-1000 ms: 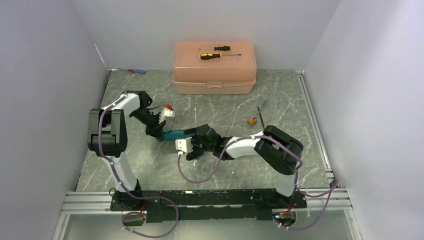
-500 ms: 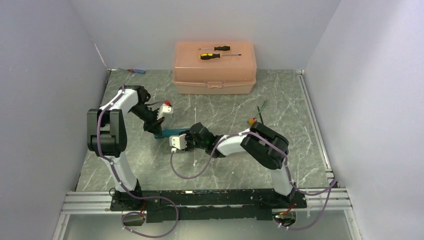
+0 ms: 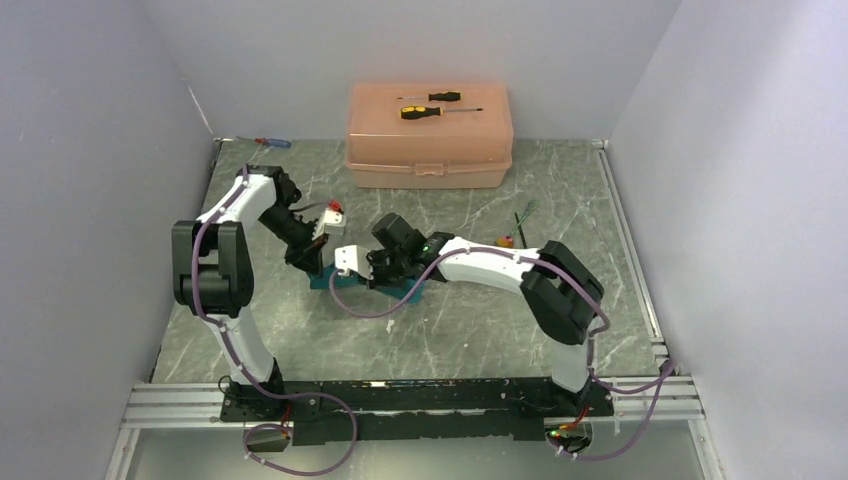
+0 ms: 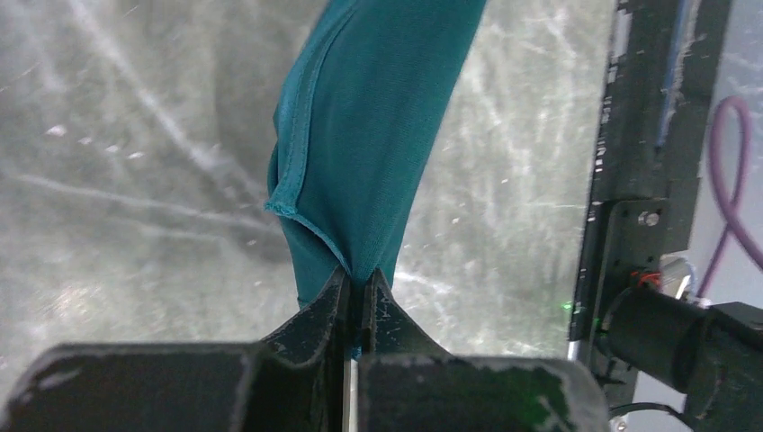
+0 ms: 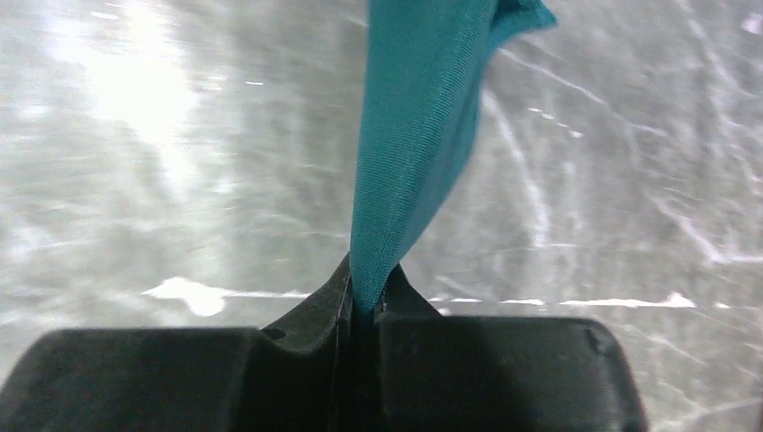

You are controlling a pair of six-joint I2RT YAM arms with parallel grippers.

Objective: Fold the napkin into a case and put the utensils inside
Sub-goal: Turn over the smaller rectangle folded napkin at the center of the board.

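The napkin [image 3: 412, 292], a teal cloth, was gathered into a narrow band and held between the two hands, left of the centre of the surface [image 3: 450, 330]. In the top view only short stretches of it showed, below and beside the two hands; the rest was covered by them.

The left hand [image 3: 312, 270] was clamped on one end of the napkin. In the left wrist view the napkin [image 4: 369, 135] ran away from the left hand [image 4: 360, 281] as a folded strip with a hemmed edge curling at its left side, and the jaws were pressed together on the cloth.

The right hand [image 3: 375, 276] was clamped on the napkin just beside the left hand. In the right wrist view the napkin [image 5: 418, 117] rose from the right hand [image 5: 363, 295] as a flat, taut band, with the jaws closed on its lower edge.

The fork [image 3: 522, 216], thin and dark with greenish tines, lay on the surface well apart from the napkin, to the right. A small round yellow-and-red object [image 3: 505, 240] sat near it, just behind the right arm.

A peach box [image 3: 430, 150] stood at the far edge of the surface, with two yellow-and-black screwdrivers [image 3: 432, 105] on its lid. A red-and-blue screwdriver [image 3: 270, 142] lay in the far left corner.
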